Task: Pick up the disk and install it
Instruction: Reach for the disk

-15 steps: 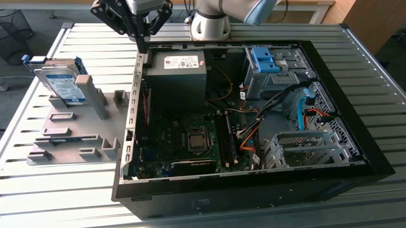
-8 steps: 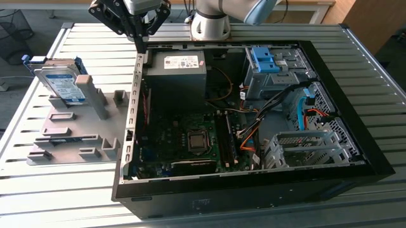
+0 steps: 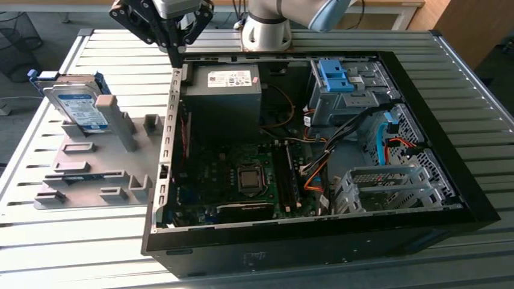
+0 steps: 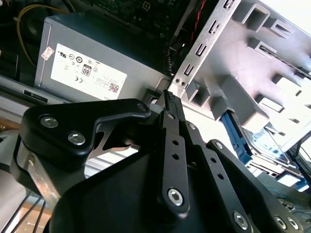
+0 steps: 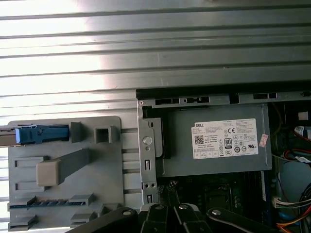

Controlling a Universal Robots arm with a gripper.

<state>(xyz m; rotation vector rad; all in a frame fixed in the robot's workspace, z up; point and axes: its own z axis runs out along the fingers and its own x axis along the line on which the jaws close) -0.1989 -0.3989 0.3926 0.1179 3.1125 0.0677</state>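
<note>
The disk (image 3: 76,105), a silver drive with a white-and-blue label in a blue caddy, leans upright in a slot of the grey holder (image 3: 96,174) at the exterior view's left. In the first wrist view the disk (image 5: 41,133) shows edge-on as a blue strip, and in the second wrist view the disk (image 4: 260,150) lies behind the holder's posts. My gripper (image 3: 173,58) hangs above the case wall's back corner, to the right of the disk and apart from it. The gripper (image 4: 169,94) is shut with nothing between its fingers, and its gripper (image 5: 168,206) linkage shows over the case edge.
An open black computer case (image 3: 473,198) lies on the slatted metal table (image 3: 80,253). Inside are a grey power supply (image 3: 221,99), the motherboard (image 3: 241,174), a drive bay with a fixed blue bracket (image 3: 336,75) and a metal cage (image 3: 386,186). The arm's base (image 3: 265,30) stands behind.
</note>
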